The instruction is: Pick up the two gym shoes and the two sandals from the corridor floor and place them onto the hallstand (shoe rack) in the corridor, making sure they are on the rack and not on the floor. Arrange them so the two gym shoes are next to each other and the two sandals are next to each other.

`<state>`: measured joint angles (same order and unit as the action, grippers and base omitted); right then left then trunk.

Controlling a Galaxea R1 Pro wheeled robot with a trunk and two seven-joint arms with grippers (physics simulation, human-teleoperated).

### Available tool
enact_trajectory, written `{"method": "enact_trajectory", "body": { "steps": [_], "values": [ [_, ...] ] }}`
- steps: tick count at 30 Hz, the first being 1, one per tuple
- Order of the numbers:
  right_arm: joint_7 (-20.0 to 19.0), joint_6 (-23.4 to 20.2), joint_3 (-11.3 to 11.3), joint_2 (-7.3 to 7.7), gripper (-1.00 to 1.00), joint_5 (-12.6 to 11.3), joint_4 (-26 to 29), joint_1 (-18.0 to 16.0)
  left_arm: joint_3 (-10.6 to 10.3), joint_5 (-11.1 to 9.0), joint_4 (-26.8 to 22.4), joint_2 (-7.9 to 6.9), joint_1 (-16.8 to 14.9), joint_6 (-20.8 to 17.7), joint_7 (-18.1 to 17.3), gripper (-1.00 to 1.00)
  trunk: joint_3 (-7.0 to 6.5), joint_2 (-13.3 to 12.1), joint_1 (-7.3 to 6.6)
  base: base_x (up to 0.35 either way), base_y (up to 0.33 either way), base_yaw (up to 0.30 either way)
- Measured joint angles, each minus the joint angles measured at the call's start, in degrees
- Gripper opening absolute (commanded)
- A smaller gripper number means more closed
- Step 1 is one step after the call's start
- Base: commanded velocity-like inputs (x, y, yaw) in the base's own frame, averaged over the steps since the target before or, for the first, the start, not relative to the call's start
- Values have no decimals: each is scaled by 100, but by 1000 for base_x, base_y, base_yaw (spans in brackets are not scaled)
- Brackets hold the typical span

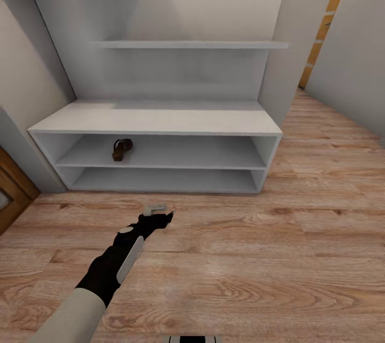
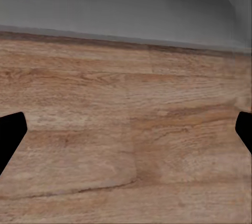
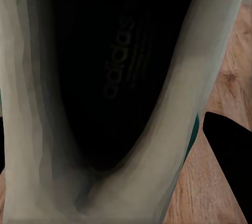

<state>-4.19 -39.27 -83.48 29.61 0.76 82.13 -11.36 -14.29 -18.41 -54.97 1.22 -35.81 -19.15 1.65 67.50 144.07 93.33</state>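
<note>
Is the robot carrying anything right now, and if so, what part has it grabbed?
The left gripper is open over bare floor, holding nothing. The right wrist view looks straight into a gym shoe; whether that gripper grips it, and where, cannot be told.

We note the hallstand (image 1: 160,118) against the wall, one sandal (image 1: 122,149) on its upper open shelf toward the left; our left hand (image 1: 160,218) extends over the floor (image 1: 278,257) before it.

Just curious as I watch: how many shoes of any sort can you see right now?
2: a dark brown leather sandal on the white rack's upper open shelf, and a white sneaker close against the right wrist camera. Others may be hidden.
</note>
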Motion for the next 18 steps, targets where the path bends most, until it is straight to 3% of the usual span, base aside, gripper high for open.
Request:
{"method": "enact_trajectory", "body": {
  "steps": [2,6,7,8,9,10,11,12,13,15,16,17,18],
  "values": [
    [-2,0,0,0,-100,0,-1,0,6,5,1,-196,4,345,-1004,100,0,0,0,-3,-2,0],
    [-4,11,58,0,-100,-27,-29,0,8,5,50,-790,71,1248,-3170,100,0,0,0,0,0,0],
    [-9,19,199,0,-100,-58,-49,0,17,-6,97,-947,123,1576,-3623,100,0,0,0,0,0,0],
    [-9,23,308,0,-100,-48,-69,0,24,-15,126,-1024,152,1738,-3832,100,0,0,0,0,0,0],
    [-18,29,600,0,-100,-77,-139,0,36,-38,190,-1151,197,2017,-4145,100,0,0,0,0,0,0],
    [-17,34,1032,0,-100,-98,-240,1,49,-52,244,-1248,227,2241,-4357,100,0,0,0,0,0,0],
    [-17,35,1288,1,-100,-99,-299,0,53,-53,265,-1284,239,2335,-4435,100,0,0,0,0,0,0],
    [-20,40,1750,1,-100,4,-406,-1,60,-53,293,-1338,258,2457,-4540,100,0,0,0,0,0,0],
    [-13,40,2454,1,-100,-118,-500,0,63,-54,322,-1371,268,2539,-4608,100,0,0,1,0,0,0],
    [-14,38,3753,1,-100,-142,-663,0,67,-47,366,-1407,280,2629,-4679,100,0,0,1,0,0,0],
    [-12,37,4101,0,-100,-154,-700,0,67,-46,372,-1412,282,2641,-4689,100,0,0,1,0,0,0],
    [-8,35,4629,2,-100,1,-755,-4,71,-42,377,-1423,287,2657,-4703,100,0,0,0,0,0,0],
    [-1,28,5193,-1,-100,-168,-773,-1,71,-42,383,-1426,286,2664,-4709,100,0,0,0,0,0,0]
  ]
}}
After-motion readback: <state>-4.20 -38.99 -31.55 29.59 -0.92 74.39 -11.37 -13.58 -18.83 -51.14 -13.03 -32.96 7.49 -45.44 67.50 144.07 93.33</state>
